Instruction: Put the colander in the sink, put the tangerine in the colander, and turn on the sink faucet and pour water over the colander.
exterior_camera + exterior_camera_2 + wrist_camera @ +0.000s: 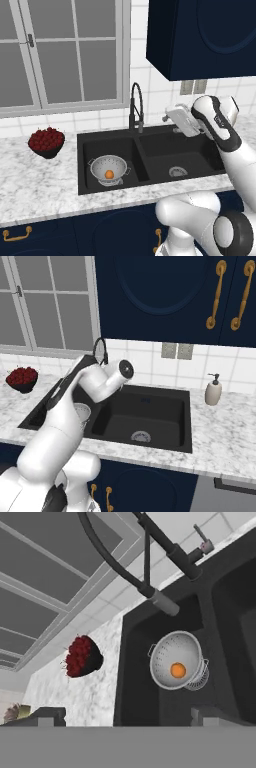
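- Now the colander (109,169) sits in the left basin of the sink (150,145), tangerine (109,174) resting inside it.
- Faucet (135,107) stands behind the divider, spout hanging near the colander's basin in the hand view.
- Arm's hand is raised over the right basin; fingers (45,717) spread wide apart, clamped on nothing.
- Berry bowl (46,142) waits on the marble surface (40,185), left of the sink.

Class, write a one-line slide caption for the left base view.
Tangerine sits in the colander in the sink's left basin; the gripper hovers right of the faucet.
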### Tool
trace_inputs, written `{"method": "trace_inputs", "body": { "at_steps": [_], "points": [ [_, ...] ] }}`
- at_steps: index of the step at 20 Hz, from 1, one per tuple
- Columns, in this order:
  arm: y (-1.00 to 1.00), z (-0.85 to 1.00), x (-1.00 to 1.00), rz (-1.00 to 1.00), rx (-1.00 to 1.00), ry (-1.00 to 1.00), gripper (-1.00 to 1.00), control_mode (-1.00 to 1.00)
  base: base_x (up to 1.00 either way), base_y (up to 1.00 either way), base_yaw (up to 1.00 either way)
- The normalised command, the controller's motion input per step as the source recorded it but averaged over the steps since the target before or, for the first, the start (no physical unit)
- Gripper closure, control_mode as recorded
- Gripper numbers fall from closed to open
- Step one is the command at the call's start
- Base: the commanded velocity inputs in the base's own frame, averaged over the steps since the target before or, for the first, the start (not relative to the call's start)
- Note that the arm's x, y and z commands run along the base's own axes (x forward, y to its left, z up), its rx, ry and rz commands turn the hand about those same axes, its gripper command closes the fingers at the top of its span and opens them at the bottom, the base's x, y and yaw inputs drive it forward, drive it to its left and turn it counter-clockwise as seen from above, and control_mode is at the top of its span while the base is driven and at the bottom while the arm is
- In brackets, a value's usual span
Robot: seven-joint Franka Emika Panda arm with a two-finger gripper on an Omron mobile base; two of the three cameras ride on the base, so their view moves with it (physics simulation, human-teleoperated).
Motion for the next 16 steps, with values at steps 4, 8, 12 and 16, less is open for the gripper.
{"method": "trace_inputs", "body": {
  "at_steps": [4, 8, 12, 16],
  "points": [
    [-0.33, 0.01, 0.24, 0.00, 0.20, -0.11, -1.00, -1.00, 0.00, 0.00, 0.00],
    [-0.13, 0.12, 0.44, 0.00, 0.16, -0.06, -1.00, -1.00, 0.00, 0.00, 0.00],
    [-0.01, 0.17, 0.47, 0.00, 0.12, 0.00, -1.00, -1.00, 0.00, 0.00, 0.00],
    [0.00, 0.06, 0.51, 0.00, 0.07, 0.00, -1.00, -1.00, 0.00, 0.00, 0.00]
  ]
}}
